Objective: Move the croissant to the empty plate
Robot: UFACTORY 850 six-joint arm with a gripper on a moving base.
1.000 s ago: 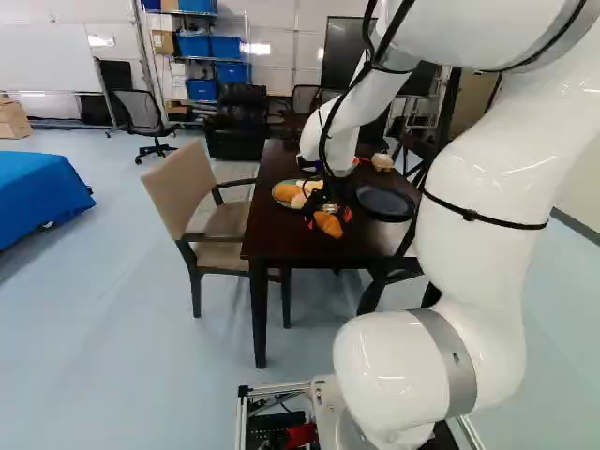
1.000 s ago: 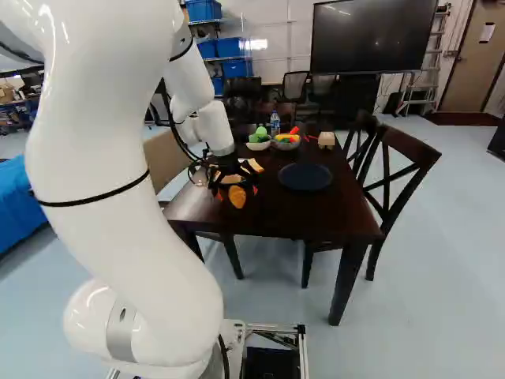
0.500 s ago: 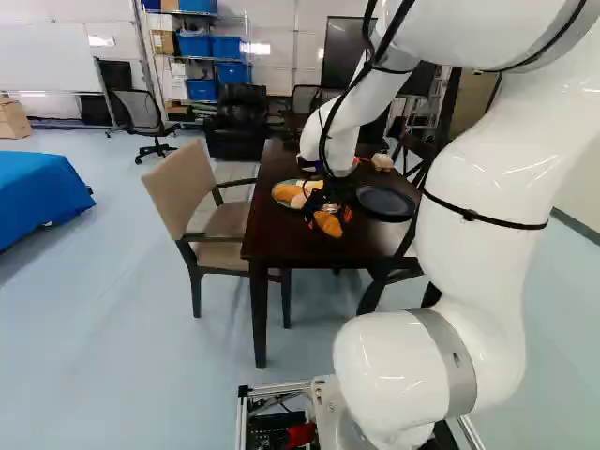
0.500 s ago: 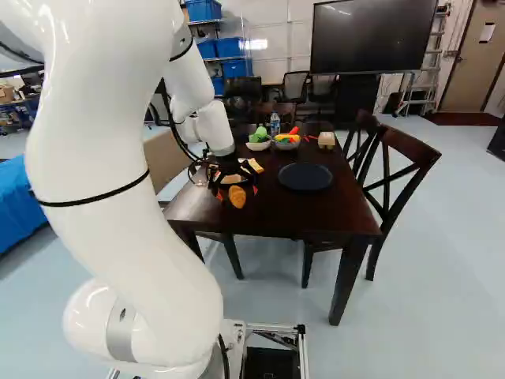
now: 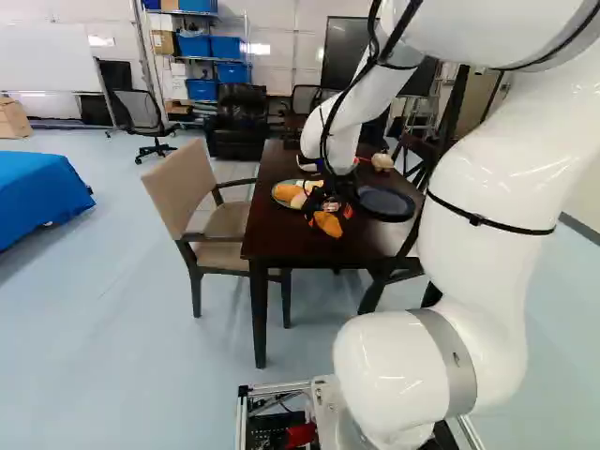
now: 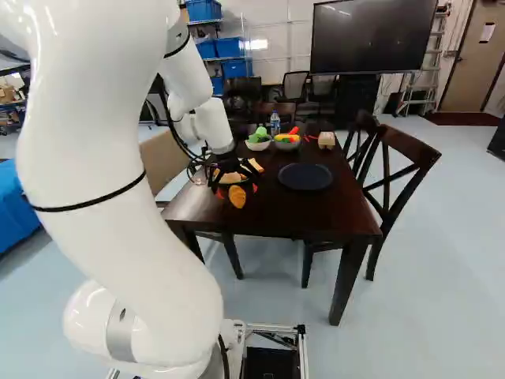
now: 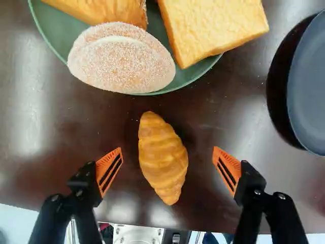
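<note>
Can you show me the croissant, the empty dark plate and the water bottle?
Croissant (image 7: 163,157): wrist view, middle of its ridged top.
Dark plate (image 6: 306,177): right base view, its bare middle.
Bottle (image 6: 274,123): right base view, middle of its side.

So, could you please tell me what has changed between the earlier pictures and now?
The arm has leaned back slightly: its thick part sits further right in the left base view and further left in the right. Nothing was taken hold of; the gripper is open around the croissant. The croissant, bread plate and empty plate stayed put.
</note>
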